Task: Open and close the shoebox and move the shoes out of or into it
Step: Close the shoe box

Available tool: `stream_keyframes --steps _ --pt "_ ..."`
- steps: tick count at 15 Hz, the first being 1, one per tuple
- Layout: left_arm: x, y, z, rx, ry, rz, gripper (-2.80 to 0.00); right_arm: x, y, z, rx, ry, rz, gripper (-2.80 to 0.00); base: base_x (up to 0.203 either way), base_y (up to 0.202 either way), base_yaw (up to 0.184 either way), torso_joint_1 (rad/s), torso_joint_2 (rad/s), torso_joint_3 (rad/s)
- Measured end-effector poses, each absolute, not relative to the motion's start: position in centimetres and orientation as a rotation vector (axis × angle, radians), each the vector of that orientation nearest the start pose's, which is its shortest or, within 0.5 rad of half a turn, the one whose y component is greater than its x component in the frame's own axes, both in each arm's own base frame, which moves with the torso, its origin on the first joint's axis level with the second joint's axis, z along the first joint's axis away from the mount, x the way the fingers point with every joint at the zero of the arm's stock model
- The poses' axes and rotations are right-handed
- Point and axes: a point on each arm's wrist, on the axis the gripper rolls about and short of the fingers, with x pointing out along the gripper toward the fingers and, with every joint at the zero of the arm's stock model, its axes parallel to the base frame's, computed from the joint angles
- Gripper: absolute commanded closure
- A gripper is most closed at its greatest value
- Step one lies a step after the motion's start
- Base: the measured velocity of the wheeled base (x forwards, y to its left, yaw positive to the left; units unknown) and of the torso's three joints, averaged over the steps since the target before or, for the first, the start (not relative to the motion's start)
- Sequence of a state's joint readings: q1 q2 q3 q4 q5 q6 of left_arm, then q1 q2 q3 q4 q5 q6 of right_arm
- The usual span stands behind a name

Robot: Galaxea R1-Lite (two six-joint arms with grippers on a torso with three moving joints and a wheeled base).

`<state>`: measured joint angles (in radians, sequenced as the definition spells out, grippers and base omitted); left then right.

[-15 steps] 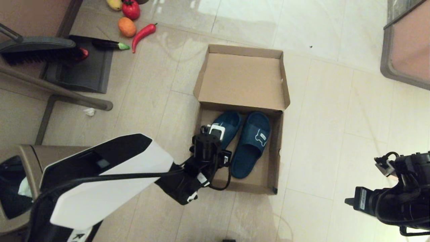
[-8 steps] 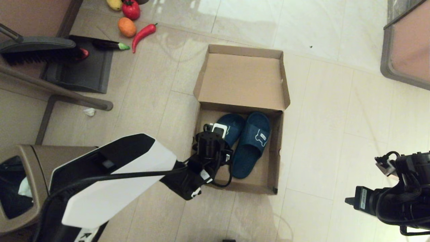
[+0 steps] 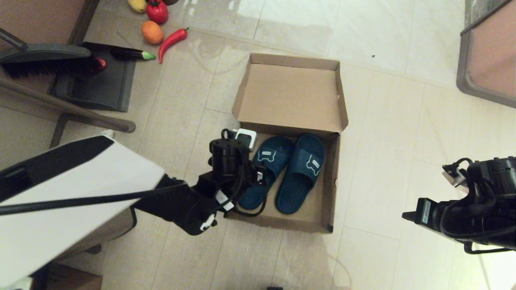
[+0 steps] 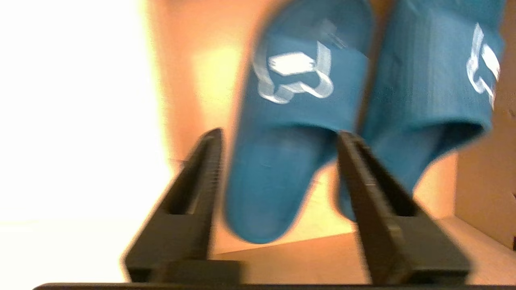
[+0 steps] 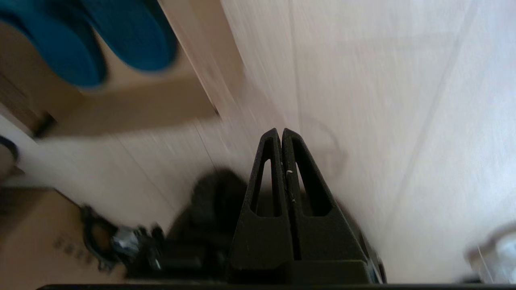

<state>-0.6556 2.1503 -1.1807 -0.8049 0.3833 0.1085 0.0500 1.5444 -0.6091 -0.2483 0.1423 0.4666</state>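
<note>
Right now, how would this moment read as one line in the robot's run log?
shoebox: lid open | shoes: both inside, side by side | left hand: open, over box's left edge, holds nothing | right hand: shut, off to the right

A dark grey plastic dustpan (image 3: 96, 80) lies on the pale tiled floor (image 3: 403, 121). A black-bristled brush (image 3: 44, 60) rests at its far-left edge. Just beyond it lie a purple toy eggplant (image 3: 131, 53), a red chilli pepper (image 3: 172, 39), an orange fruit (image 3: 152, 32) and a red tomato (image 3: 157, 11). A crumpled white scrap (image 3: 107, 133) lies nearer than the dustpan.
</note>
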Motion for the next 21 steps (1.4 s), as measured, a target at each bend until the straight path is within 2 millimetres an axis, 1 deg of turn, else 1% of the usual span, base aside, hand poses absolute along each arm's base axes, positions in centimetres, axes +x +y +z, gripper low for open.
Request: stream_keyframes --steps 2,5,7,9,12,14,15,17,19,21 --pt "34.5 -22.7 15.2 0.176 0.145 -0.282 0.0 25.6 1.6 14.9 0.483 0.684 0.043 0.0 0.0 0.0 0.0 0.0 0.0 0.0" --pt "36.1 -18.8 17.7 0.118 0.206 -0.323 0.0 29.2 1.6 16.2 0.501 0.617 0.097 0.0 0.0 0.0 0.0 0.0 0.0 0.0" --pt "37.6 -16.2 19.1 0.021 0.274 -0.353 0.0 31.7 1.5 17.0 0.527 0.524 0.169 0.0 0.0 0.0 0.0 0.0 0.0 0.0" --pt "38.7 -13.9 20.2 -0.09 0.347 -0.398 0.0 33.7 1.6 17.3 0.587 0.439 0.22 0.0 0.0 0.0 0.0 0.0 0.0 0.0" --pt "40.6 -11.6 21.4 -0.242 0.405 -0.383 0.0 37.3 1.5 17.6 0.748 0.324 0.214 0.0 0.0 0.0 0.0 0.0 0.0 0.0" --pt "41.7 -11.1 22.4 -0.376 0.4 -0.345 0.0 39.7 1.7 17.7 0.884 0.278 0.184 0.0 0.0 0.0 0.0 0.0 0.0 0.0" --pt "42.0 -11.1 22.9 -0.451 0.406 -0.333 0.0 40.7 1.7 17.3 0.946 0.273 0.171 0.0 0.0 0.0 0.0 0.0 0.0 0.0" --pt "42.6 -11.3 23.7 -0.581 0.419 -0.315 0.0 42.5 1.8 16.4 0.989 0.265 0.176 0.0 0.0 0.0 0.0 0.0 0.0 0.0" --pt "43.2 -11.9 23.5 -0.615 0.427 -0.316 0.0 44.1 1.8 15.5 0.992 0.262 0.209 0.0 0.0 0.0 0.0 0.0 0.0 0.0" --pt "43.7 -12.8 22.4 -0.615 0.459 -0.311 0.0 45.5 1.8 14.6 0.993 0.277 0.248 0.0 0.0 0.0 0.0 0.0 0.0 0.0"
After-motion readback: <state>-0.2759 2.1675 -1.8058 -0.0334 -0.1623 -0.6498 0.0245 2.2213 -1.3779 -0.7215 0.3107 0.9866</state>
